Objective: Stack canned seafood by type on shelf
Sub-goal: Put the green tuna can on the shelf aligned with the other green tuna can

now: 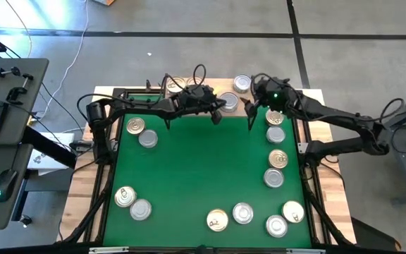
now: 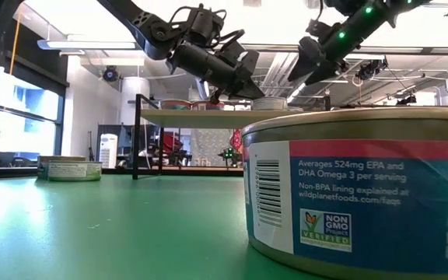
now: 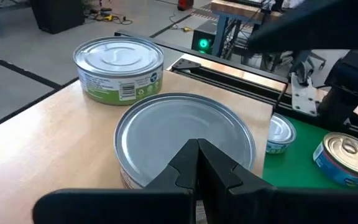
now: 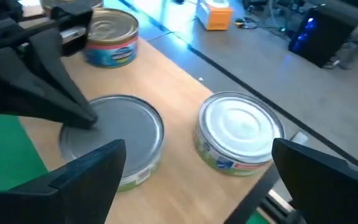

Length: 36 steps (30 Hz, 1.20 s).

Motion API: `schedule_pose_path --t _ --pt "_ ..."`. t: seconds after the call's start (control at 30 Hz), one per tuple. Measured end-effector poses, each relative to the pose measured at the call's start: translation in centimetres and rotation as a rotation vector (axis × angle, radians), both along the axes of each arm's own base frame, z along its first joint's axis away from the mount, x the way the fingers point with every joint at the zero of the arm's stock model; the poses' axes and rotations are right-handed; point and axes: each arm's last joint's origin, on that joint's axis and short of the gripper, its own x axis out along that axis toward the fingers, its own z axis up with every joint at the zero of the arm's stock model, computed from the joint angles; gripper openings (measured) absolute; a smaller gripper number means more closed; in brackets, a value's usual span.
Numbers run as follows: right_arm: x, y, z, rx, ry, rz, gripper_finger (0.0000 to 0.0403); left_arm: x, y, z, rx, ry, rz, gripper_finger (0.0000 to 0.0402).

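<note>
Closed left gripper fingers hover over a silver tin near the shelf edge; right gripper spread wide. A nudge could topple it.

The near tin in the low view has a label reading "Averages 524mg EPA and DHA Omega 3 per serving", then "Non-BPA lining explained at wildplanetfoods.com/faqs". Below that sits a badge reading "NON GMO Project VERIFIED", with a barcode to its left. Labels on the other tins are too small or blurred to read.
</note>
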Motion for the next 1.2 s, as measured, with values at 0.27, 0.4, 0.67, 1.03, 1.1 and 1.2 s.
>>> schedule_pose_path --t 0.27,0.4,0.67,1.03,1.1,1.2 --pt "0.5 -3.0 0.9 0.040 0.016 -0.004 0.0360 1.0 -1.4 1.4 0.011 -0.054 -0.068 0.0000" --pt "1.8 -5.3 1.4 0.053 0.105 -0.015 0.0302 1.7 -2.5 2.3 0.047 -0.053 -0.110 0.0000" --pt "4.5 -9.2 -0.1 0.122 0.270 -0.024 0.0195 1.8 -1.8 1.2 0.024 -0.017 -0.088 0.0000" --pt "5.5 -10.5 -0.6 0.200 0.356 -0.035 0.0165 1.5 -0.5 0.0 0.025 0.060 0.011 0.0000" --pt "5.4 -10.2 -0.5 0.204 0.359 -0.033 0.0165 1.3 0.1 0.0 0.026 0.059 0.028 0.0000" --pt "5.3 -9.9 -0.3 0.222 0.350 -0.028 0.0165 1.0 0.7 0.0 0.025 0.061 0.045 0.0000"
